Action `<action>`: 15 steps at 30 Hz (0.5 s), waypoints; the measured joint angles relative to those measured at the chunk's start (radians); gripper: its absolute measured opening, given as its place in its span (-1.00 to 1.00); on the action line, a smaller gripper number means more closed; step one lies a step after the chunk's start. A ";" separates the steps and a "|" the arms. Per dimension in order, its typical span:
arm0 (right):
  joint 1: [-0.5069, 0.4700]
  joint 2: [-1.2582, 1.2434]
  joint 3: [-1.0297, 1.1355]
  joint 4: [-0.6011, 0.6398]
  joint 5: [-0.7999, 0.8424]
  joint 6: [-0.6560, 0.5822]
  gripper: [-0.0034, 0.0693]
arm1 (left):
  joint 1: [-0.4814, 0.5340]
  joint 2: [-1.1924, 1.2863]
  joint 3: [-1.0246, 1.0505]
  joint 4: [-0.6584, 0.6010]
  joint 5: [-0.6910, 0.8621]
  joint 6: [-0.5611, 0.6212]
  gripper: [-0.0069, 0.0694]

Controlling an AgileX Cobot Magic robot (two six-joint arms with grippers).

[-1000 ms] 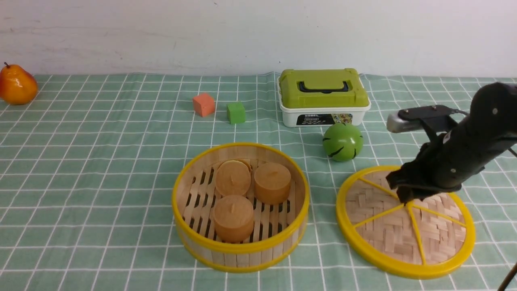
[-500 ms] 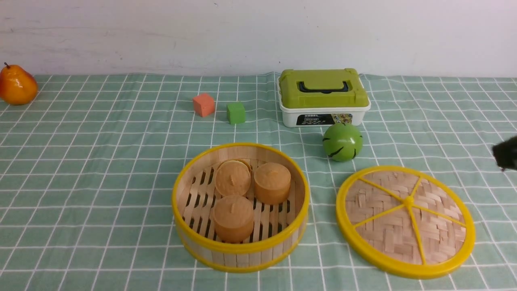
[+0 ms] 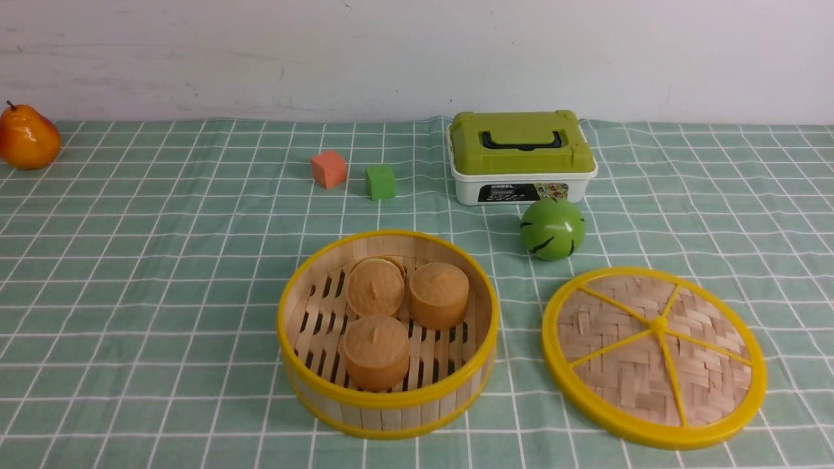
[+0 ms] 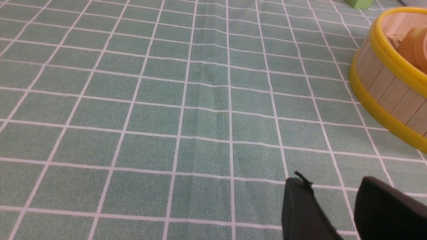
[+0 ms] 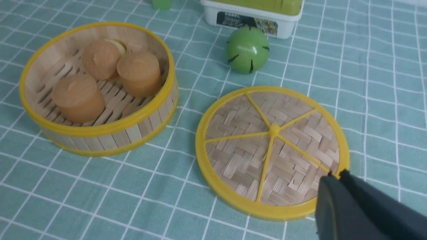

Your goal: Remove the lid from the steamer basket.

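The steamer basket (image 3: 384, 398) stands uncovered at the centre front of the checked cloth, with three tan buns (image 3: 378, 348) inside. The lid (image 3: 625, 371) lies flat on the cloth to its right, apart from it. Neither arm shows in the front view. In the right wrist view my right gripper (image 5: 337, 175) hangs shut and empty above the near edge of the lid (image 5: 253, 156), with the basket (image 5: 100, 128) further off. In the left wrist view my left gripper (image 4: 333, 186) is open over bare cloth, with the basket's wall (image 4: 383, 83) some way off.
A white box with a green top (image 3: 521, 156) stands at the back, and a green ball (image 3: 552, 228) lies just in front of it, behind the lid. An orange cube (image 3: 328, 168) and a green cube (image 3: 380, 181) sit mid-back. A pear (image 3: 26, 138) rests far left.
My right arm has drawn back from over the lid's centre and left the front view to the right, and its jaws have closed. The lid and basket have not moved.
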State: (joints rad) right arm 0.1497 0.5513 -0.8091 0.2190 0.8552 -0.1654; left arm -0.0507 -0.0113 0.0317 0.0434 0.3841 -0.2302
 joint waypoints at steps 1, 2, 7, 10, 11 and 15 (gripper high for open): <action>0.000 -0.002 0.000 0.008 0.011 0.000 -0.96 | 0.000 0.000 0.000 0.000 0.000 0.000 -0.19; 0.000 -0.003 0.000 0.014 0.019 0.000 -0.96 | 0.000 0.000 0.000 0.000 0.000 0.000 -0.19; 0.000 -0.003 0.000 0.018 0.051 0.000 -0.95 | 0.000 0.000 0.000 0.000 0.000 0.000 -0.19; 0.000 -0.003 0.000 0.018 0.064 0.000 -0.94 | 0.000 0.000 0.000 0.000 0.000 0.000 -0.19; 0.000 -0.003 0.000 0.018 0.065 0.000 -0.94 | 0.000 0.000 0.000 0.000 0.000 0.000 -0.19; 0.000 -0.004 0.011 0.028 0.056 0.000 -0.93 | 0.000 0.000 0.000 0.000 0.000 0.000 -0.19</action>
State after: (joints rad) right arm 0.1497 0.5472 -0.7985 0.2475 0.9114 -0.1654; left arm -0.0507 -0.0113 0.0317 0.0434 0.3841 -0.2302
